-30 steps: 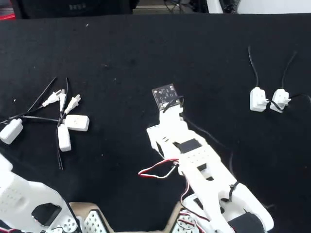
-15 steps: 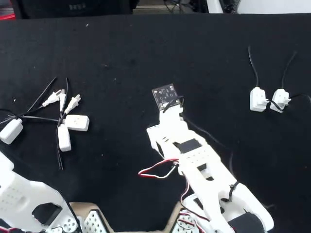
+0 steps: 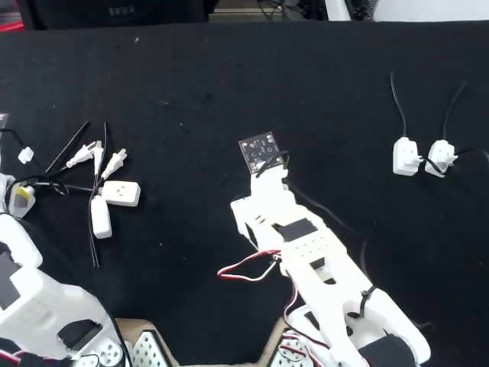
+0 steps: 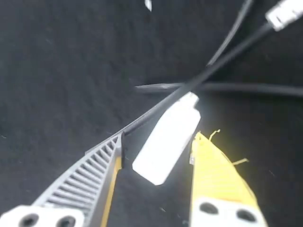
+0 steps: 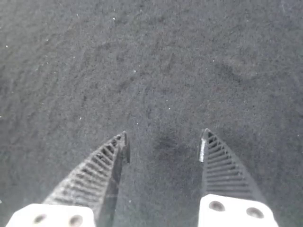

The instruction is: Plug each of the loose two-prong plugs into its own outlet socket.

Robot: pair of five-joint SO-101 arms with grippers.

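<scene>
The right claw (image 5: 163, 142) hangs over the bare counter (image 5: 156, 56) near its middle, jaws wide apart, holding nothing.

Well to the right of that claw lie a first pair (image 3: 405, 157) and, just beside it, a second pair (image 3: 441, 157). Each looks like a plug seated in a socket with a thin cable trailing off, so I judge these two done, though the prongs are too small to check.

Well to the left of the right claw is the unfinished work. Three loose plugs (image 3: 98, 157) lie fanned together on their black cables (image 3: 72, 145). Near them are a flat socket (image 3: 121, 193) and a narrow socket (image 3: 101, 217), both free.

Farther left again, the left claw (image 4: 157, 137) is spread open around a third socket (image 4: 165, 142). The white body lies slantwise between the jaws, close to the yellow one, and I cannot tell whether either jaw touches it. Nothing is gripped yet.

By that count two of five are mated and three are left. The step in hand appears to be picking up this socket, and no plug has been lined up with it yet.
</scene>
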